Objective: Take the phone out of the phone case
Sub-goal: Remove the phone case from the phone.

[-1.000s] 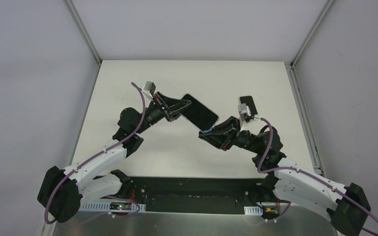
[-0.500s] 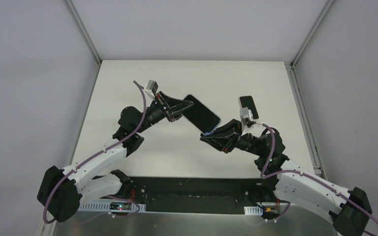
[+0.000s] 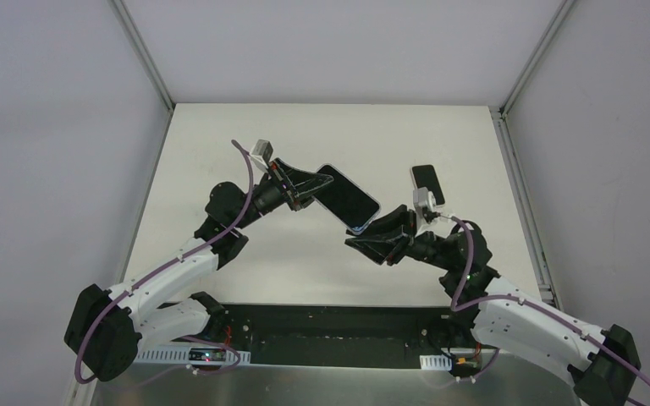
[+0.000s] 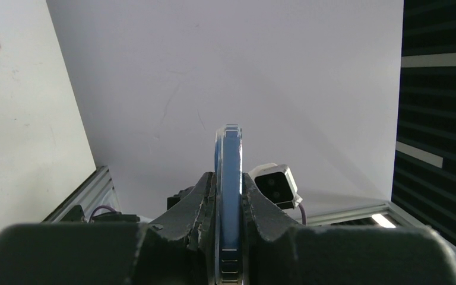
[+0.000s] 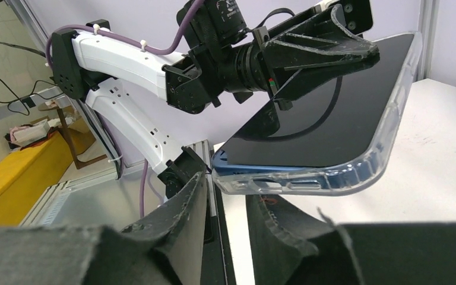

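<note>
While the top view shows the left gripper (image 3: 307, 188) holding the phone (image 3: 347, 200) up over the middle of the table (image 3: 322, 127), only the right wrist view shows its clear case (image 5: 392, 113) still on. The right gripper (image 3: 366, 235) sits by the near end with its fingers a little apart. It is hard to tell if they touch it.
</note>
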